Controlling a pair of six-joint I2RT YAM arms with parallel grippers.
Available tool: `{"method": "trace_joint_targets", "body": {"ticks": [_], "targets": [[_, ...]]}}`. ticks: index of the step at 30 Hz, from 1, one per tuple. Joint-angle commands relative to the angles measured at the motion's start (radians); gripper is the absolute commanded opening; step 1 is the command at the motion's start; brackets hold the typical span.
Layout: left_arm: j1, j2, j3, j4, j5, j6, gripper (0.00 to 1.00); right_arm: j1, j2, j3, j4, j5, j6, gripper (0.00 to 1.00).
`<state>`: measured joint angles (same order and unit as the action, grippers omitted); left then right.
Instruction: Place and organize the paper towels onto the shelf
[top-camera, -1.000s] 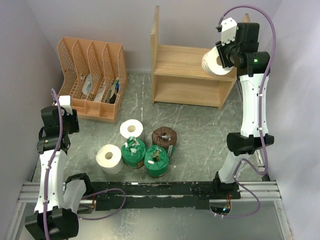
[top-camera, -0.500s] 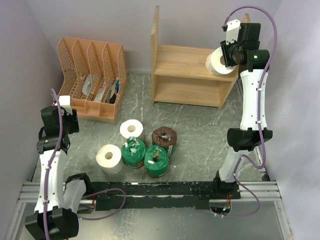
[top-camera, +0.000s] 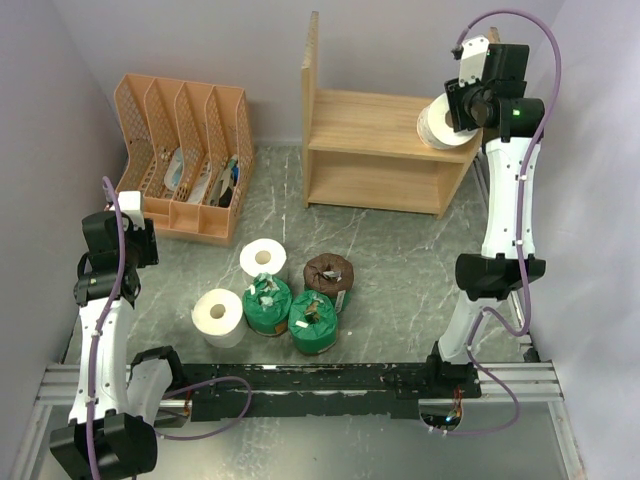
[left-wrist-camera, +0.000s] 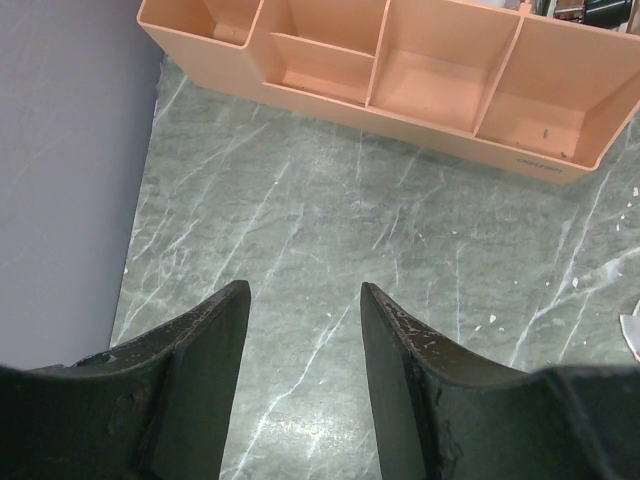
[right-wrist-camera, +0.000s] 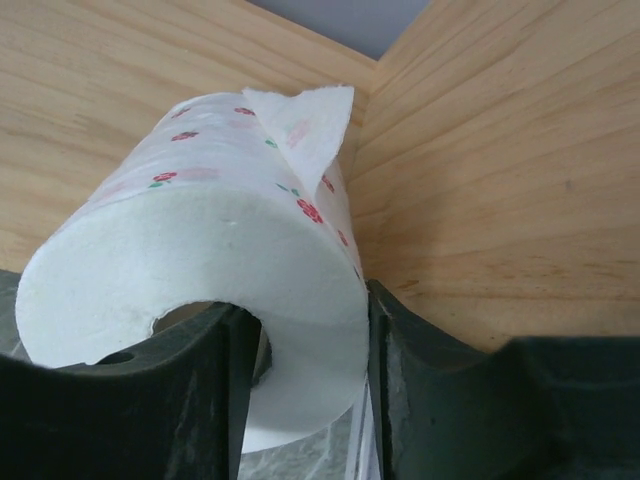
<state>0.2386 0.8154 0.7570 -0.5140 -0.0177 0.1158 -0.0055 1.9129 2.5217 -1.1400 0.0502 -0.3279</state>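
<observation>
My right gripper is opening on a white paper towel roll, one finger in its hollow core and one outside. The roll is on its side at the right end of the wooden shelf's upper board. In the right wrist view the roll lies against the board and the side panel. On the floor stand two white rolls, two green rolls and a brown-ended roll. My left gripper is open and empty, over bare floor at the far left.
An orange slotted file organizer with papers stands at the back left; its base shows in the left wrist view. Grey walls close in on the left and right. A black rail runs along the near edge.
My right gripper has carried the white roll to the right, further onto the shelf's upper board toward the right side panel. The left arm has not moved.
</observation>
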Motion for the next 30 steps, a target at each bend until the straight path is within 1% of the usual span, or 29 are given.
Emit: {"method": "trace_joint_targets", "body": {"ticks": [1,10,15,18,21,25,27,29,30], "targets": [[0.012,-0.005,-0.001,0.009,0.002,-0.005,0.60,-0.011,0.019,0.053,0.035,0.018,-0.010,0.47],[0.012,-0.004,-0.001,0.009,0.001,-0.007,0.60,-0.009,0.022,0.092,0.076,0.022,-0.018,0.52],[0.012,-0.003,-0.002,0.011,-0.007,-0.009,0.60,-0.010,-0.001,0.081,0.145,0.036,-0.029,0.54],[0.011,-0.005,-0.003,0.012,-0.011,-0.008,0.60,0.005,-0.021,0.062,0.194,0.061,-0.048,0.61],[0.011,-0.007,-0.003,0.012,-0.009,-0.008,0.60,0.024,-0.028,0.058,0.189,0.066,-0.063,0.62],[0.012,-0.008,-0.003,0.011,-0.011,-0.008,0.60,0.032,-0.098,-0.028,0.219,0.003,-0.067,0.63],[0.011,-0.007,-0.004,0.012,-0.011,-0.008,0.60,0.042,-0.126,-0.057,0.209,-0.061,-0.075,0.63],[0.010,-0.007,-0.003,0.011,-0.011,-0.008,0.60,0.061,-0.143,-0.057,0.114,-0.212,-0.130,0.64],[0.011,-0.008,-0.003,0.012,-0.011,-0.008,0.60,0.078,-0.152,-0.064,0.043,-0.308,-0.178,0.72]]}}
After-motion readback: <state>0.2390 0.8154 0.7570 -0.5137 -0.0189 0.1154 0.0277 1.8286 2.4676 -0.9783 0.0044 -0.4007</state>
